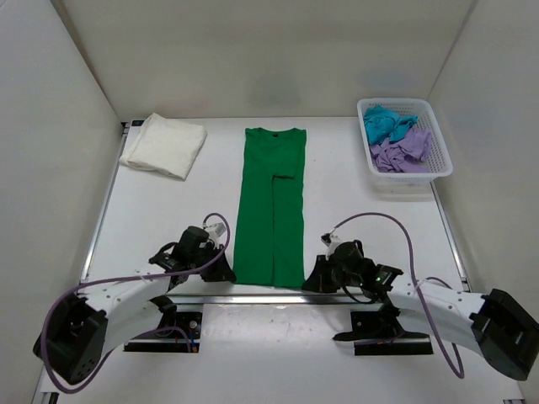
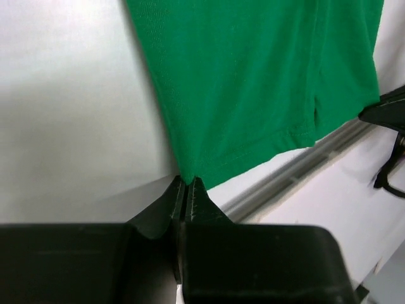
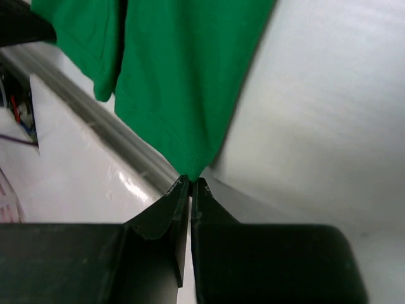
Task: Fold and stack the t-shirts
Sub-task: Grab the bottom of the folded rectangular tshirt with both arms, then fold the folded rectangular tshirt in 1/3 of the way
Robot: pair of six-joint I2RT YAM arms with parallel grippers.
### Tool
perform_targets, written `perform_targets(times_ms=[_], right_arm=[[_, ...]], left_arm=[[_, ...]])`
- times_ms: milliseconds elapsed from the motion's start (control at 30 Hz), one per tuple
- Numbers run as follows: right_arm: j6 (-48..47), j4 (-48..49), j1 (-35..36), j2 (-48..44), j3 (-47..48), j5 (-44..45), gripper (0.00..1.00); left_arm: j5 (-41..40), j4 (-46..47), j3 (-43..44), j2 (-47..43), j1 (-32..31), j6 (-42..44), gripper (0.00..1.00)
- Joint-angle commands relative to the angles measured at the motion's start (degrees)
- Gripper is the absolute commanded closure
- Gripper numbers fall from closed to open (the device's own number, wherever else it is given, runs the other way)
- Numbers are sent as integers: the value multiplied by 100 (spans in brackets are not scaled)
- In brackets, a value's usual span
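You see four t-shirts: the teal t-shirt (image 1: pixel 385 123) and lilac t-shirt (image 1: pixel 402 151) lie crumpled together in the one white lattice basket (image 1: pixel 440 165) at far right, their outlines hard to separate, and the cream-white t-shirt (image 1: pixel 164 145) lies folded at the far left of the table (image 1: pixel 354 194). The green t-shirt (image 1: pixel 271 206) lies mid-table as a long strip, collar away from you. The left gripper (image 1: pixel 227 271) and right gripper (image 1: pixel 312 276) each press their fingers together on a near hem corner, the pinched cloth hidden between them.
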Motion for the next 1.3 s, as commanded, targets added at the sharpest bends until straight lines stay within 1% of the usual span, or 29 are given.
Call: perform_targets(times_ms=[0,33,67,133,200,267,333,400,467,500,567,600,667,733,833,867,933,1067,1200,1267], right_arm=[[258,-778,348,-582,137,425,100],[302,-867,340,-802,251,434,100],[259,-1025,314,-900,278,417,100],[128,-1132,-79,-1102,567,216,100],[-180,-1150,-537,-1015,839,-205,100],[-609,-1097,-1203,-648,1270,-549,100],[-961,-966,-1591,-209,1647,-935,100],[-1427,-982,-2005,423,2235,-1068,100],[-1709,-956,-2155,889,2693,-1095,100],[-1849,-904,-2295,1197,2809,-1104,100],[-1955,-798,-2498,1654,3256,-1174,100],[-1965,-693,-2638,1936,3423,-1235,100],[-2044,-482,-2805,2288,3661,-1315,100],[-2018,-420,-3069,2736,3855,-1332,100],[-1913,-9,-3316,3115,4057,-1551,100],[-1886,141,-3351,3186,4093,-1604,100],[-1895,134,-3351,3597,4425,-1561,100],[-1947,116,-3378,4318,4874,-1657,100],[-1912,213,-3361,4706,5191,-1631,100],[-1964,126,-3412,5074,5497,-1561,100]], left_arm=[[67,-1058,72,-637,-20,65,100],[119,-1269,186,-865,102,30,100],[85,-1445,257,-972,94,29,100],[67,-1674,590,-1201,295,82,100],[32,-1746,959,-1141,305,73,100],[-38,-1597,1311,-747,287,91,100],[-65,-1387,1688,-395,305,126,100],[-275,-1140,1987,123,392,213,100],[-328,-956,2444,536,594,328,100],[-537,-816,2542,652,595,363,100],[-566,-692,2866,1204,778,372,100],[-514,-482,2929,1424,814,337,100],[-836,-402,3279,1732,876,363,100],[-856,-235,3518,2084,929,328,100],[-970,-269,4071,2839,955,381,100],[-970,-260,4281,2928,938,416,100],[-1085,-313,4572,3411,964,451,100],[-1172,-252,4854,3912,1017,443,100],[-1216,-111,5108,4203,1105,355,100],[-1190,-76,5249,4440,1148,337,99]])
